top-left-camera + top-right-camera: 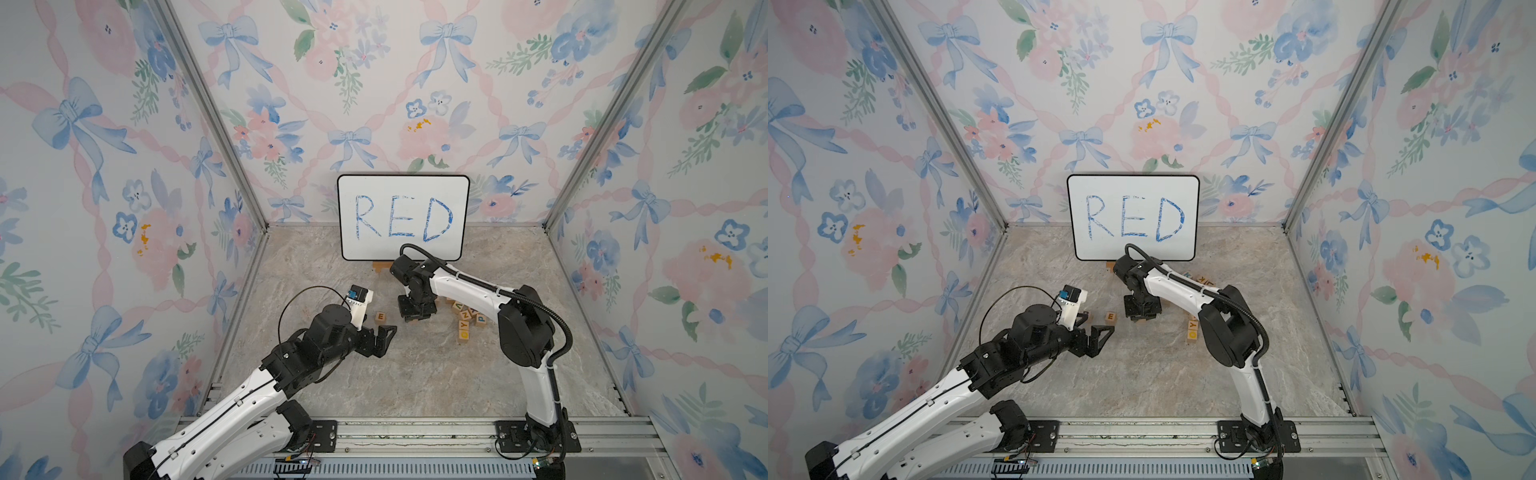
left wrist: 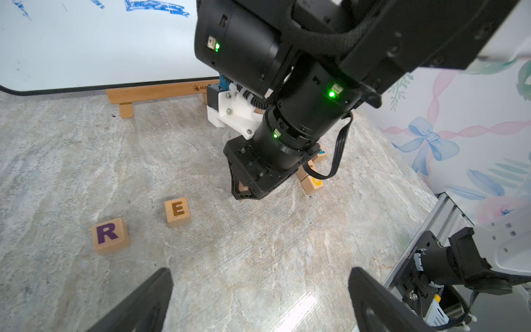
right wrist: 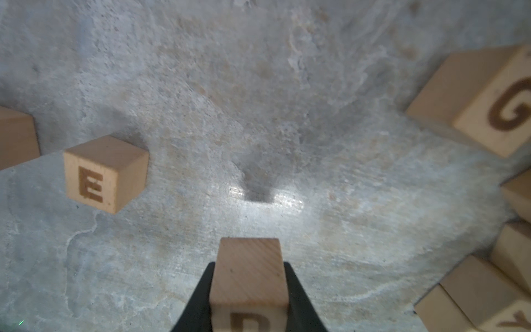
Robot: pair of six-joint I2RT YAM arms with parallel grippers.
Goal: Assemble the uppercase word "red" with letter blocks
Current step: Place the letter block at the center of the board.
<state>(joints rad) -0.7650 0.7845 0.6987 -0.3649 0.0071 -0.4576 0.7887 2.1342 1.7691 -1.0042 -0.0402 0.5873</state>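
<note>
Your right gripper is clamped on the D block, over bare tabletop near the E block, with a clear gap between them. The R block sits on the E block's opposite side. Your left gripper stands wide and empty near the E block. Spare blocks crowd past the D block, farther from the E block.

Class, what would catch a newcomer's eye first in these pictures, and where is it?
The white board with blue handwritten RED stands at the back of the table. In front of it the right pincer is shut on the D block, and the R block and E block sit apart on the table nearby.
</note>
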